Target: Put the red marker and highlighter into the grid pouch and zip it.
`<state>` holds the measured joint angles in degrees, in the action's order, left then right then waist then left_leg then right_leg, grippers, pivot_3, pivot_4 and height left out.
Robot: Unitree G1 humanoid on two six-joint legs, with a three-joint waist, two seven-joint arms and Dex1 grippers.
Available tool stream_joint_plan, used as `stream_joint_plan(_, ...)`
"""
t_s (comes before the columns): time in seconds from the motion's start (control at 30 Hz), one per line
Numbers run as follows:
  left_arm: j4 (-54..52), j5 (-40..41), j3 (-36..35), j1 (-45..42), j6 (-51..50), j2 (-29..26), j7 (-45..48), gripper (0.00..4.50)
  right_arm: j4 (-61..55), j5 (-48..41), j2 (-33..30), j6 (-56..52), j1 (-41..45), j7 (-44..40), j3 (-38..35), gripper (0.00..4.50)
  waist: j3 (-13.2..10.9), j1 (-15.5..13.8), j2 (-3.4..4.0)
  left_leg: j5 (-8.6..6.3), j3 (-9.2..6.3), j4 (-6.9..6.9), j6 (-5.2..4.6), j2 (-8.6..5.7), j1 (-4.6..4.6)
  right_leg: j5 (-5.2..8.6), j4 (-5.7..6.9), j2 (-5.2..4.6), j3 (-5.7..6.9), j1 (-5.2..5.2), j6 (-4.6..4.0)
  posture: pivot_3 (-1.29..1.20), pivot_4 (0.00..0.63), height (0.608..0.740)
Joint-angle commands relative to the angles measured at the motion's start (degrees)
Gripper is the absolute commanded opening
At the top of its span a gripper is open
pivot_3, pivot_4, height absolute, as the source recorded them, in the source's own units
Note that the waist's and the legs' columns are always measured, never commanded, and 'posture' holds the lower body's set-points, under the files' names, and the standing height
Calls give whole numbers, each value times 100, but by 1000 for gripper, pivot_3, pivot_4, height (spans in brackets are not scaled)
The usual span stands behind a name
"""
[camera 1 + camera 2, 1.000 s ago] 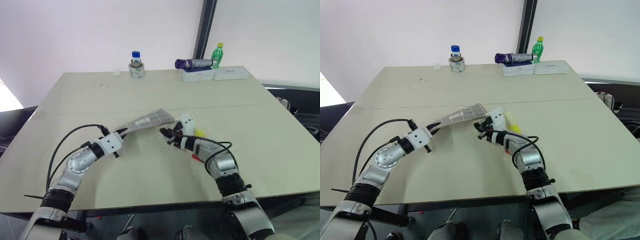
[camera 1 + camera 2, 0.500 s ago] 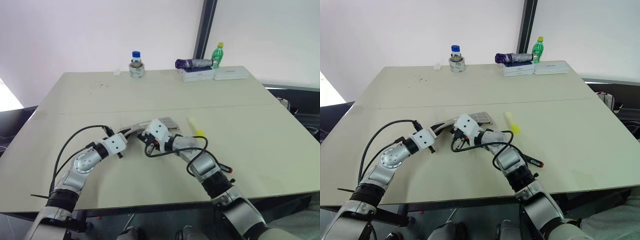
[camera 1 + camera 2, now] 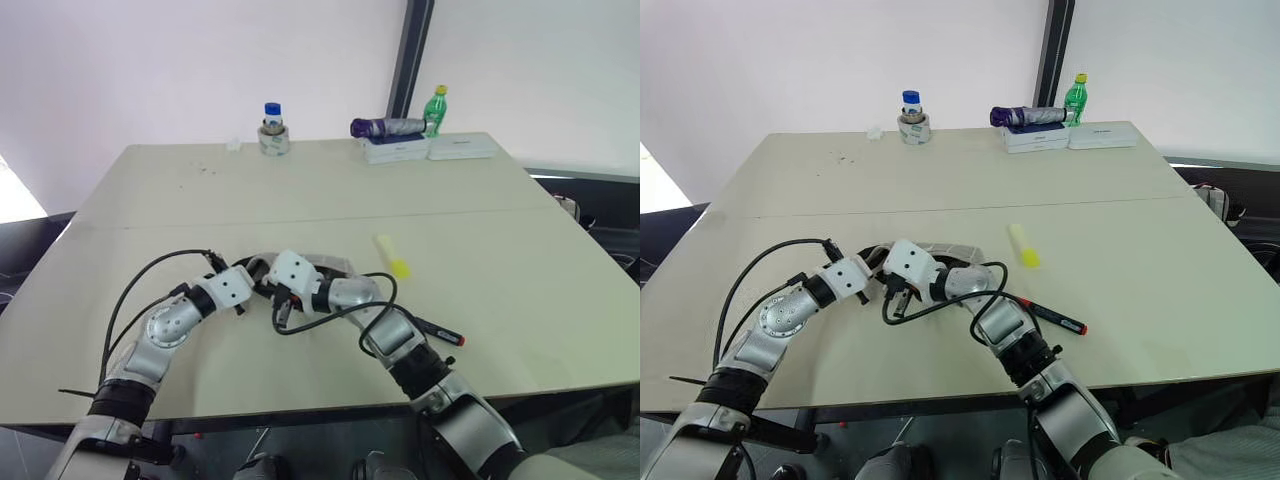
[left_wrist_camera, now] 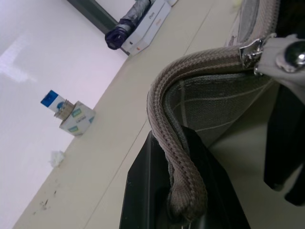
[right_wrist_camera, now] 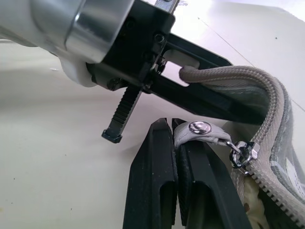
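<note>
Near the front of the table (image 3: 150, 190), the left gripper (image 4: 183, 210) pinches the grid pouch (image 3: 325, 264) by its end to anchor it while the right gripper (image 5: 174, 138) nips the zip tab (image 5: 202, 130), probably to work the zip, though the highlighter (image 3: 391, 256) and red marker (image 3: 438, 331) lie outside.

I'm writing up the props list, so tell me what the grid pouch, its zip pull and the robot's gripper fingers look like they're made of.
The grid pouch: woven grey fabric, matte, with visible weave and a ribbed cloth edge. The zip pull: a soft grey tab, likely fabric or faux leather, with a shiny metal stud and metal slider. The right gripper fingers, shut on the pull: smooth black, probably hard plastic, with a slight sheen. The left gripper looks the same.
</note>
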<state>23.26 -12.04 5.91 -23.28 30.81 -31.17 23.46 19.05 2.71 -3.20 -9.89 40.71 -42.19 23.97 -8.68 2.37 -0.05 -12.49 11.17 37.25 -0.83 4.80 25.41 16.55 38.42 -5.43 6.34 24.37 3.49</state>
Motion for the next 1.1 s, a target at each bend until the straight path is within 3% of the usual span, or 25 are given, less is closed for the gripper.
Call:
stream_joint_plan(0.03,-218,-95,21,29,19,-37,-34,0,-108,69,48,386,245,-19,6,123,0,1,0,0,0,0,0,0,0,0,0,0,0,0,0,0,150,740)
stream_joint_plan(0.3,-299,-95,-5,98,24,-23,-84,0,-343,-201,-45,20,63,-246,-303,123,0,2,0,0,0,-1,0,0,0,0,0,0,0,0,0,0,150,740)
stream_joint_plan(0.4,-304,-104,-23,131,33,-42,-87,0,-437,-349,-121,-93,-13,-315,-449,952,0,3,0,0,0,-1,0,0,0,0,0,0,0,0,0,0,150,740)
stream_joint_plan(0.53,-315,-132,-52,167,30,-72,-107,0,-676,-255,-364,-250,-111,-300,-462,2939,0,-2,0,0,-1,-1,0,0,0,0,0,0,0,0,0,0,150,740)
stream_joint_plan(0.8,-329,-315,-123,192,-30,-112,-369,0,-1636,-271,-1461,-551,-557,-1065,-372,2939,-1,-12,-2,-1,-7,-2,-1,1,0,0,-1,-5,3,1,-1,0,150,740)
stream_joint_plan(0.97,-246,-439,-150,102,-7,-103,-642,0,-1763,-316,-1542,-821,-671,-944,-507,2939,-2,6,-3,-1,-7,-2,-1,0,0,0,-1,-3,3,1,-1,0,150,740)
stream_joint_plan(1.1,-246,-546,-113,83,-19,-122,-765,0,-1805,-827,-1126,-1453,-722,-515,-1026,2939,-2,-2,-4,0,-7,-3,0,1,0,0,-1,-1,5,1,0,0,150,740)
